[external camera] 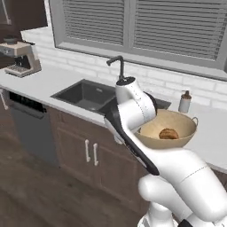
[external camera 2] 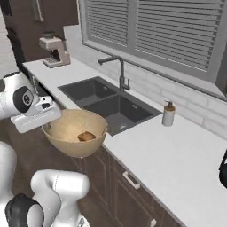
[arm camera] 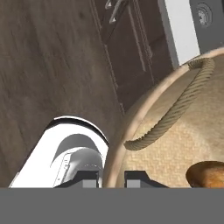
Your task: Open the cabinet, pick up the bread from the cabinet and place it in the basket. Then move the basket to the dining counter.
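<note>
My gripper (arm camera: pixel 112 179) is shut on the rim of the tan basket (external camera 2: pixel 73 126), one fingertip inside the wall and one outside. The basket (external camera: pixel 177 122) hangs in the air at the front edge of the sink counter, tilted slightly. The golden-brown bread (external camera 2: pixel 86 136) lies inside on the basket's bottom, also seen as the bread (external camera: pixel 168 133) and the bread (arm camera: pixel 209 173). A rope loop handle (arm camera: pixel 175 114) arches over the basket's rim (arm camera: pixel 144 109). A corner of the dark brown wall cabinet (external camera: pixel 24 11) with a silver bar handle sits at the upper left. The dining counter is out of view.
The pale counter (external camera 2: pixel 173 164) holds a dark double sink (external camera 2: pixel 104 104) with a black faucet (external camera 2: pixel 119 71), a soap bottle (external camera 2: pixel 168 114) and a coffee machine (external camera: pixel 20 57). Below are a dishwasher (external camera: pixel 31 128), low cabinet doors (external camera: pixel 91 153) and wooden floor (arm camera: pixel 48 61).
</note>
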Robot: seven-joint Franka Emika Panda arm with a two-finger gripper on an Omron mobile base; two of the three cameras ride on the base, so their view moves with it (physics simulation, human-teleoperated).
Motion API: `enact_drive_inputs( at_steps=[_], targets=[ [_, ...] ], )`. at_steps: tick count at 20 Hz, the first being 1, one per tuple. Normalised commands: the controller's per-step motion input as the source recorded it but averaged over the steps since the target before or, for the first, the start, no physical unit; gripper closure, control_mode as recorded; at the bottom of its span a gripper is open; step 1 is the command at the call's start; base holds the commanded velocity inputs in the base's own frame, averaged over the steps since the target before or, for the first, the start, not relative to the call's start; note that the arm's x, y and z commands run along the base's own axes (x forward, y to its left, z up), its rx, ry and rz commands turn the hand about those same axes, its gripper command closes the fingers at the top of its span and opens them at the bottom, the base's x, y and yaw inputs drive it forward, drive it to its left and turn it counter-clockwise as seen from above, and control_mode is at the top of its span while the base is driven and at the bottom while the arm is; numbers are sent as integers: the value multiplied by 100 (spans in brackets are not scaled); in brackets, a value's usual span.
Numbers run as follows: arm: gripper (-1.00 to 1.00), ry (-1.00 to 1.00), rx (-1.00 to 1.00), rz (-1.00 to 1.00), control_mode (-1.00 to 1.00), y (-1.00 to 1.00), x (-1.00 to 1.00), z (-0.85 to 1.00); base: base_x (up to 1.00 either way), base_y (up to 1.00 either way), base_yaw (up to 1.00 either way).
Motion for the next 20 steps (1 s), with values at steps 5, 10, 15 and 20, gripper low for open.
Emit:
enact_drive_inputs(
  at_steps=[5,10,15,20],
  targets=[
    [100,0,0,0,100,0,0,0,-7,24,99],
    [100,0,0,0,100,0,0,0,0,4,98],
    [100,0,0,0,100,0,0,0,3,20,91],
    [100,0,0,0,100,0,0,0,17,40,77]
  ],
)
